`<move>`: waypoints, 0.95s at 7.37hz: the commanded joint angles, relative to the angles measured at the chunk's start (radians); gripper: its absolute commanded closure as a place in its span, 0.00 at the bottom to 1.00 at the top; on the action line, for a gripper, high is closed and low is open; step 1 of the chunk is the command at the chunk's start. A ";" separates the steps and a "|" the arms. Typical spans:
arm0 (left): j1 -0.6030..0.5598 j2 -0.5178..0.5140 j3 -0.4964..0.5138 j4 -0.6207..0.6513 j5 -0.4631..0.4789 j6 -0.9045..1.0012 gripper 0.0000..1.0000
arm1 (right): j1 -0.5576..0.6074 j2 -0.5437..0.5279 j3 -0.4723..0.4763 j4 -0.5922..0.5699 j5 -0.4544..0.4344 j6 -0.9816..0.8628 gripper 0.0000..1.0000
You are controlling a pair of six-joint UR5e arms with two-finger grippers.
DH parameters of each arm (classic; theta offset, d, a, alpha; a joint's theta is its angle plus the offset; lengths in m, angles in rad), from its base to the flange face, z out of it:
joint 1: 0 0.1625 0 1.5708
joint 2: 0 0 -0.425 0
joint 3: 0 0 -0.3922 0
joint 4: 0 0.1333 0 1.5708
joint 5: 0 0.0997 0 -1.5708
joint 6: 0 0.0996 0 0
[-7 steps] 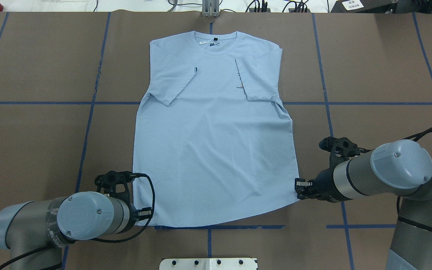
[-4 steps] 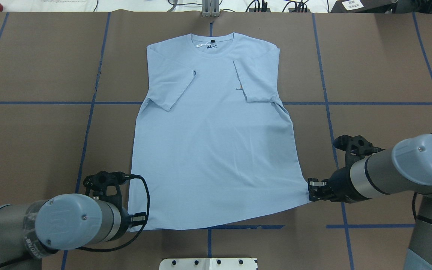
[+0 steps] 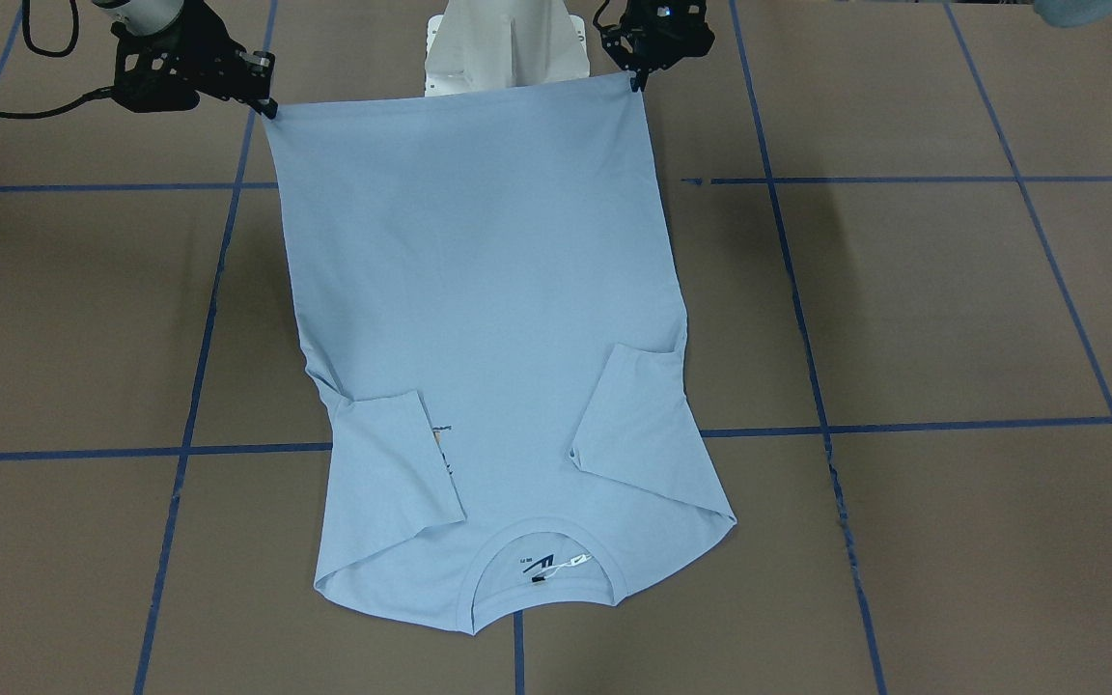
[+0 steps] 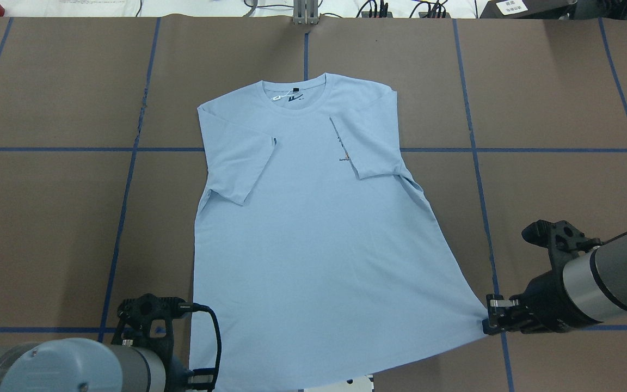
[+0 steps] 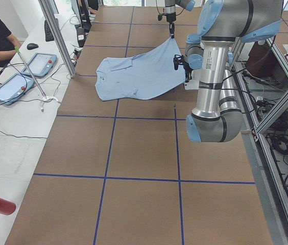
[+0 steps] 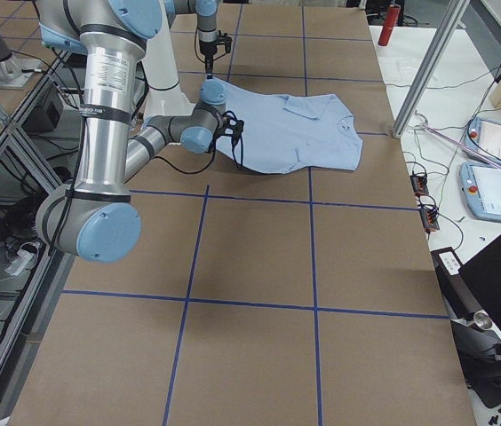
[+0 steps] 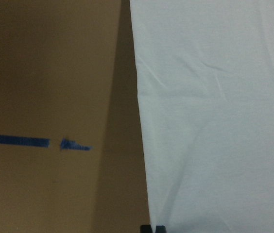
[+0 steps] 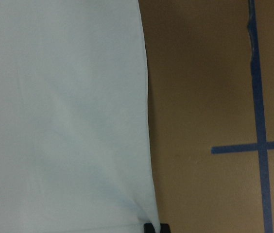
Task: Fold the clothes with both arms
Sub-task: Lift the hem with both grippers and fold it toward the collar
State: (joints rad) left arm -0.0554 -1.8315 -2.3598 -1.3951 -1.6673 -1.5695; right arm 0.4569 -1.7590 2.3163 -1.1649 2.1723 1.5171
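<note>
Pinching corners of the thin pale-blue T-shirt [image 4: 313, 245], left tool [image 3: 635, 79] and right tool [image 4: 490, 321] held tight; uneven pulling could drop one.

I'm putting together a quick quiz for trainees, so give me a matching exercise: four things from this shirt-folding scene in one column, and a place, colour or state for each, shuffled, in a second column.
Column one
1. right tool
2. collar
3. sleeves
4. tape lines

Column two
A. blue, crossing the brown table
B. folded in over the front of the T-shirt
C. shut on a hem corner
D. at the end opposite the gripped hem

Pairs: 1-C, 2-D, 3-B, 4-A
</note>
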 commanded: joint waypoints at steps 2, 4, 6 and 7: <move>0.011 -0.006 -0.082 0.056 -0.034 0.076 1.00 | 0.012 -0.004 0.005 0.001 0.072 -0.005 1.00; -0.113 -0.041 -0.024 0.051 -0.052 0.141 1.00 | 0.176 0.135 -0.102 -0.001 0.070 -0.114 1.00; -0.354 -0.130 0.090 0.054 -0.119 0.318 1.00 | 0.285 0.305 -0.275 -0.001 0.060 -0.120 1.00; -0.457 -0.173 0.153 0.054 -0.159 0.394 1.00 | 0.355 0.387 -0.366 0.001 0.061 -0.124 1.00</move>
State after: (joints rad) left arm -0.3716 -1.9526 -2.2844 -1.3407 -1.7744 -1.2775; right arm 0.7241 -1.4854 2.0697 -1.1655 2.2348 1.4013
